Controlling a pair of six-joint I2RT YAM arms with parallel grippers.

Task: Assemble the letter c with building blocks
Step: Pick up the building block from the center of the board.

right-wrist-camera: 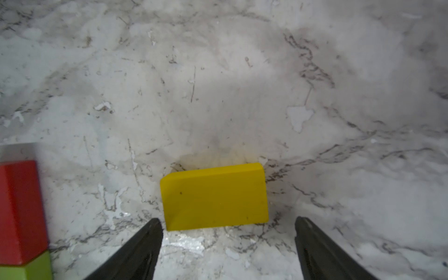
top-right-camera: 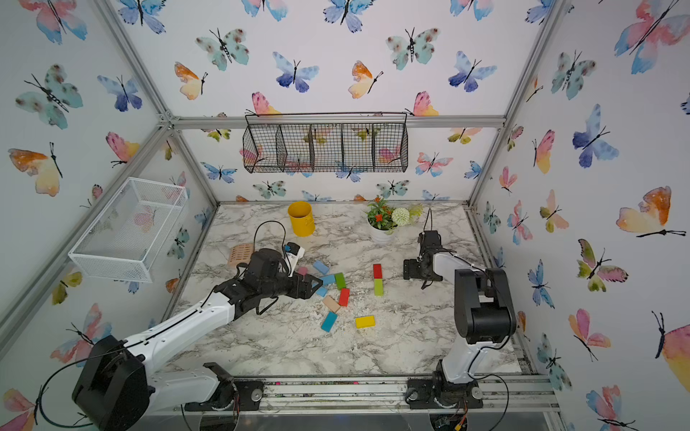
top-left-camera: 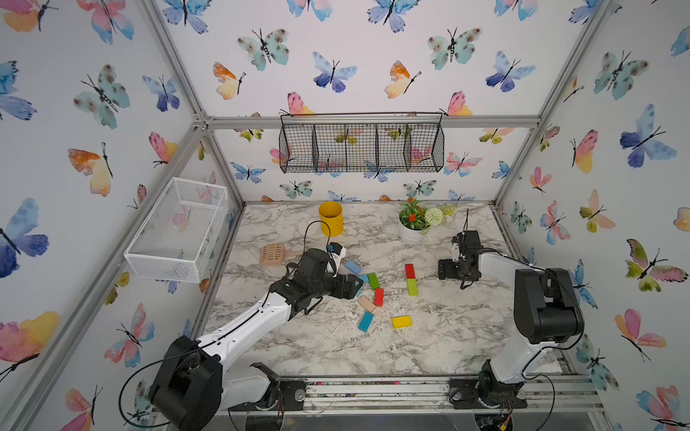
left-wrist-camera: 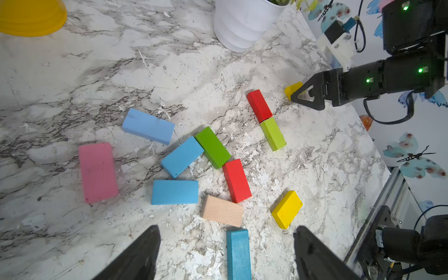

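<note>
Right gripper (right-wrist-camera: pixel 227 229) wide — yellow block (right-wrist-camera: pixel 214 196) just ahead

teal block (left-wrist-camera: pixel 238 254): cut by frame edge | yellow block (left-wrist-camera: pixel 292 88): half hidden behind right gripper (left-wrist-camera: pixel 298 97) | red block (right-wrist-camera: pixel 21 211): cut off

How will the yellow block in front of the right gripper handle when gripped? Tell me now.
Probably stiff: the yellow block shows straight edges and crisp faces. Unlikely to roll or tip, since it lies flat on its broad face on the table. It may slide when pushed: its paint looks smooth.
</note>
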